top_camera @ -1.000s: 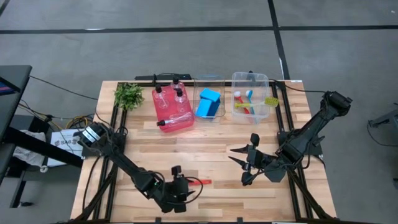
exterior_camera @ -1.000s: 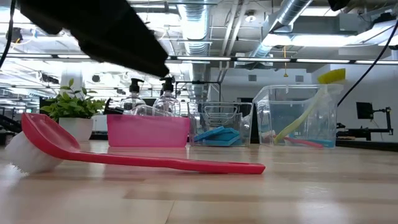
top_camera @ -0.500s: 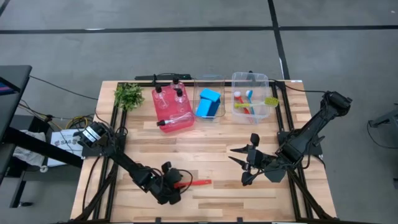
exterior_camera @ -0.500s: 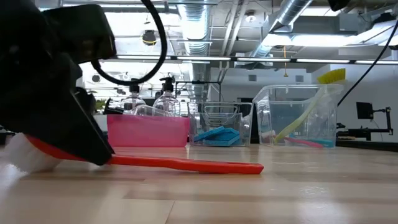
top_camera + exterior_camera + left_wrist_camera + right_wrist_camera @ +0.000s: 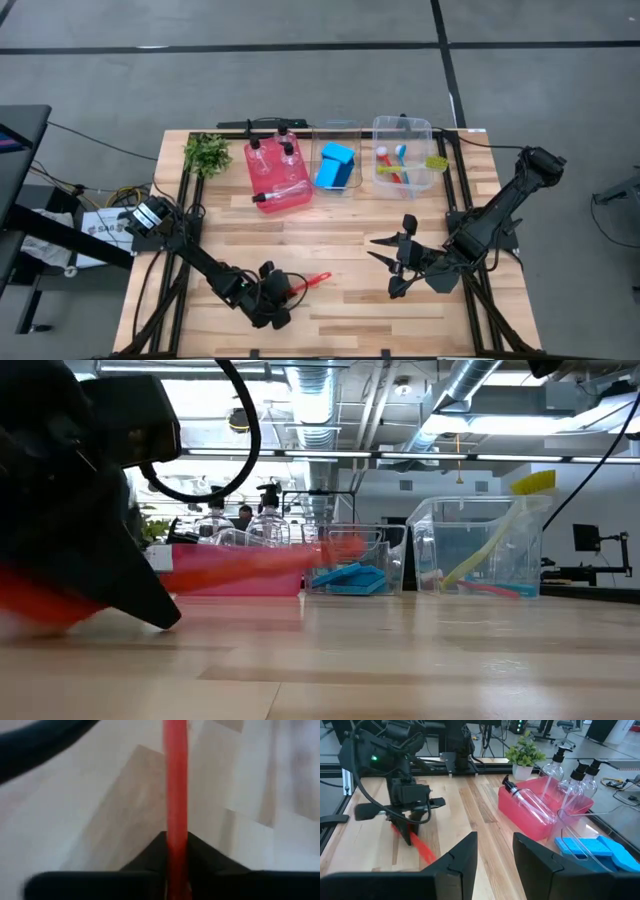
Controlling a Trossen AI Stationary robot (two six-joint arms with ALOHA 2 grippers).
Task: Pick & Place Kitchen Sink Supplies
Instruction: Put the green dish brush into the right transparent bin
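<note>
At the far left of the high view a dark stand and a tangle of cables (image 5: 95, 195) sit on the grey floor (image 5: 300, 90), which is crossed by dark lines. The table (image 5: 340, 320) is pale wood planks in a black frame. In its upper left corner stands a small leafy plant (image 5: 207, 152). Low in the frame, left of centre, the left end effector (image 5: 272, 297) is down at the table, its fingers clamped on the handle of a red brush (image 5: 312, 282); the handle slants up off the wood toward the right, and the left wrist view shows it pinched between the two dark fingertips (image 5: 200, 852).

Along the top edge, moving right, a red bin (image 5: 277, 175) holds clear pump bottles (image 5: 284, 150), one lying on its side; just beside it a clear bin (image 5: 337, 130) holds blue sponges (image 5: 337, 165); a second clear bin (image 5: 403, 125) holds more brushes (image 5: 400, 165), with a yellow-green one (image 5: 436, 162) sticking out over its right rim.

At centre right the right end effector (image 5: 400, 262) hangs over bare wood, well apart from the bins, its fingers (image 5: 457, 855) a little apart with nothing between them.

The low view looks into a bright hall with exposed ceiling ducts (image 5: 470, 390), pipes and strip lights
</note>
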